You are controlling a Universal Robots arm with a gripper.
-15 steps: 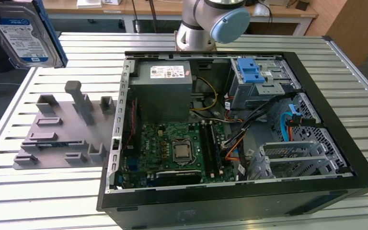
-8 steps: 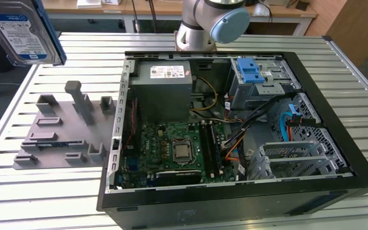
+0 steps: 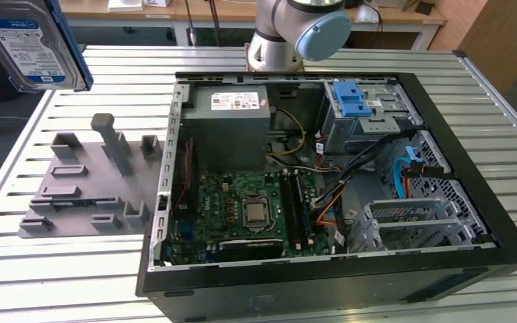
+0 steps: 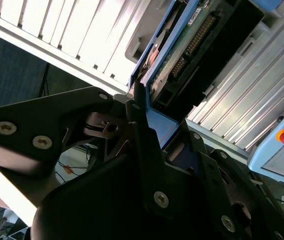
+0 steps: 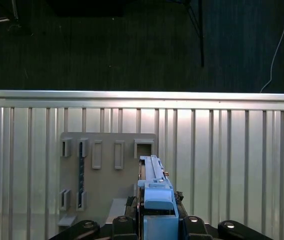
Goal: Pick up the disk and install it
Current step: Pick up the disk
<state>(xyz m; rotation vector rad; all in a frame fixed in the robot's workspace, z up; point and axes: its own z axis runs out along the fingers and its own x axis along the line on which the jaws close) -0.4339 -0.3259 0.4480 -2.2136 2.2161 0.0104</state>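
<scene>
Gripper [image 5: 158, 222] is closed tight on the disk [image 3: 32, 47], which I see raised above the grey holder [image 3: 83, 192] on the exterior view's left.

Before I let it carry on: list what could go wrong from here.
1. The claw grips the disk at one end, up in the air with most of its length sticking out; it might tilt or slip.
2. Loose cables cross the open case beside the drive cage; they could snag the disk.
3. The cage looks tight, so skewed blue rails may jam.
</scene>
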